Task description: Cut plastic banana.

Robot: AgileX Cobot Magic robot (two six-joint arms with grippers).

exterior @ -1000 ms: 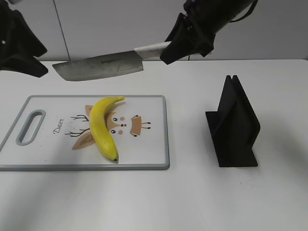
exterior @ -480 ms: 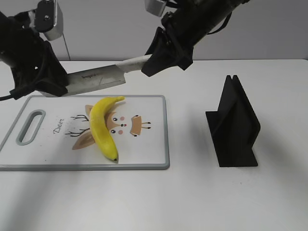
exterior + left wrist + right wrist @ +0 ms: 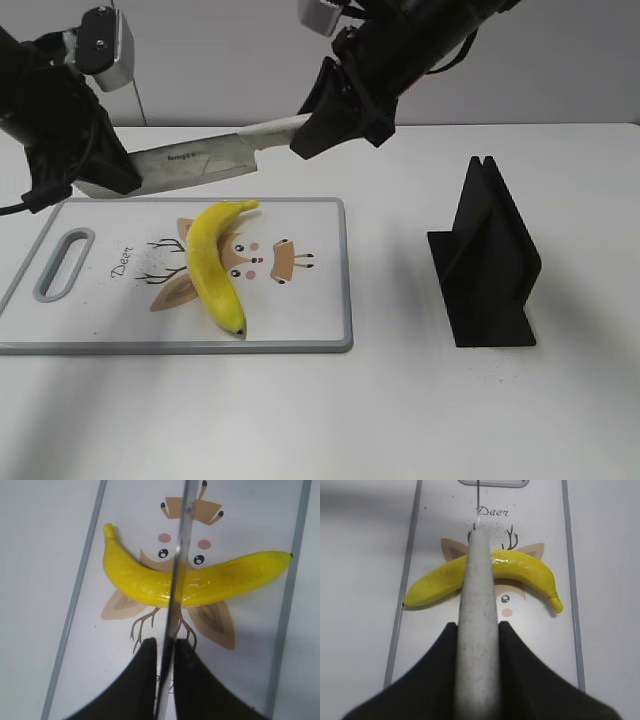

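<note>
Counted out: one plastic banana [image 3: 215,262], one knife [image 3: 196,160], one cutting board [image 3: 310,325], one black stand [image 3: 487,262], two arms. Banana lies whole on the board at centre-left of the exterior frame, curved, its dark tip toward the lower edge and its stem toward the top, covering part of a printed deer cartoon [image 3: 270,260]. Board is white with a grey rim and a handle slot [image 3: 63,263] at its left end.

Knife hangs tilted, handle end higher, above the board's upper edge, clear of the banana. The right gripper [image 3: 335,118], upper centre, is clamped on the pale handle; its wrist view shows that handle [image 3: 479,630] squeezed between both fingers. The left gripper [image 3: 95,172], upper left, pinches the blade's far end; its wrist view shows the thin blade [image 3: 177,580] edge-on between narrow fingers, crossing over the banana [image 3: 190,577].

Stand sits alone at right on the white desk [image 3: 400,420]. Behind runs a plain pale wall [image 3: 230,60].
</note>
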